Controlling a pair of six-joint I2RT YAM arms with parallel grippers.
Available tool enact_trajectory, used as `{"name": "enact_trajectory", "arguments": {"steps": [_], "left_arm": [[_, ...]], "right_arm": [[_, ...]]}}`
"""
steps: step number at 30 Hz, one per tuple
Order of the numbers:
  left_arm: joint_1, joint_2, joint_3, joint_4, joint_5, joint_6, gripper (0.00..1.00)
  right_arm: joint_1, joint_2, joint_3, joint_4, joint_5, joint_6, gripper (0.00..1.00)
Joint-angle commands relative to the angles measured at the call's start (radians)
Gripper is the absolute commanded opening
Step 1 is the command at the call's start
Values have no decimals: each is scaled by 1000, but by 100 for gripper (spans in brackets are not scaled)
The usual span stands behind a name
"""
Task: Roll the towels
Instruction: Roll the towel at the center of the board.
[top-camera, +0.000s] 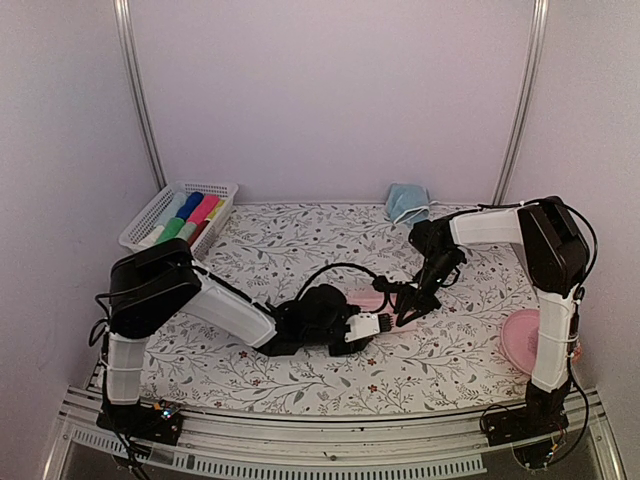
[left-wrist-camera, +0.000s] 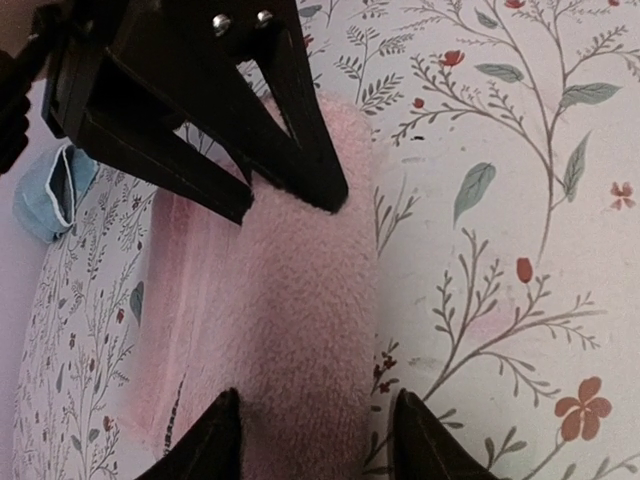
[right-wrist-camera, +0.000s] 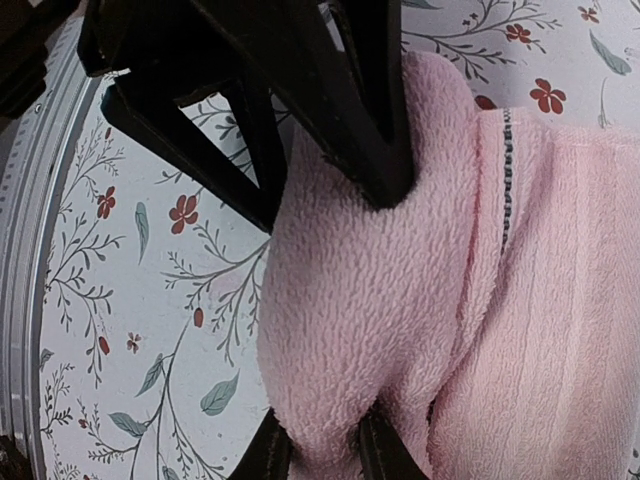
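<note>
Pink towel (right-wrist-camera: 380, 300) part-rolled, right tool (right-wrist-camera: 318, 445) pinching it, left tool (left-wrist-camera: 315, 430) astride

Our left arm (top-camera: 235, 312) lies low, stretched rightward from its base, with the wrist nearly level. The left gripper (top-camera: 378, 325) points toward the right one, its fingers (left-wrist-camera: 215, 445) apart and astride the pink towel (right-wrist-camera: 360, 300). Our right arm (top-camera: 485, 228) rises from its base, folds at the elbow and reaches leftward and down. The right gripper (top-camera: 408, 312) is close to the left one, its fingers (right-wrist-camera: 375, 455) nearly together, pinching a fold of that towel.
</note>
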Motion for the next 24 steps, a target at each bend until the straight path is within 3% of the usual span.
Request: {"name": "enact_trajectory", "arguments": {"steps": [1,5,6,10,15,24], "left_arm": [[6,47,13,-55,-46,-15,50],[11,58,22,-66,-46,-21,45],[18,60,32,-92,-29,-31,38],[34,56,60,-153,28,-62,30],[67,50,100,-253,111,-121,29],[128,80,220,-417,252,-223,33]], "right_arm": [[-7,53,-29,-32,100,0,18],[-7,47,-32,-31,101,-7,23],[-7,20,-49,-4,105,-12,29],[-11,-83,-104,87,107,-30,44],[-17,-225,-214,237,114,-54,55],[-16,-384,-344,431,110,-75,61]]}}
